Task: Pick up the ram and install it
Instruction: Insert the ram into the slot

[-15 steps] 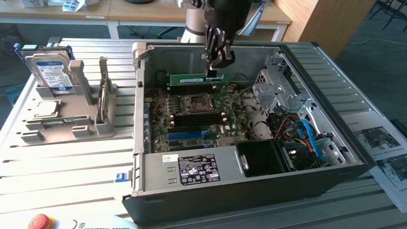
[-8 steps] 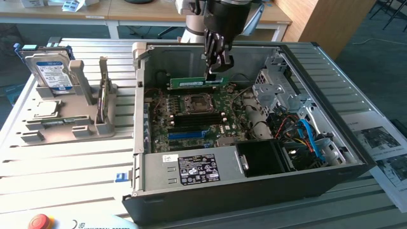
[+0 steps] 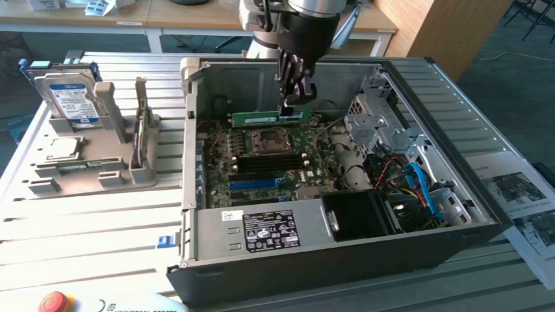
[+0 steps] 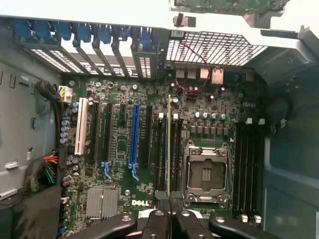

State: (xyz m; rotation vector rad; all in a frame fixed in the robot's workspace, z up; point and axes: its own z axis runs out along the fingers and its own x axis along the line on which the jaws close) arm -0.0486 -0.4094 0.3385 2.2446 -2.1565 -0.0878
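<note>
The ram is a thin green stick with a white label. It hangs level above the motherboard inside the open computer case. My gripper comes straight down and is shut on the stick's top edge near one end. In the wrist view the ram appears edge-on as a thin line. It runs along the black memory slots between the blue slot and the empty processor socket. The gripper pinches it there. How high the stick sits above the slots I cannot tell.
On the exterior view's left a grey fixture holds a hard drive and a silver processor chip. The case walls, power supply, drive cage and loose cables crowd the motherboard. Papers lie on the right.
</note>
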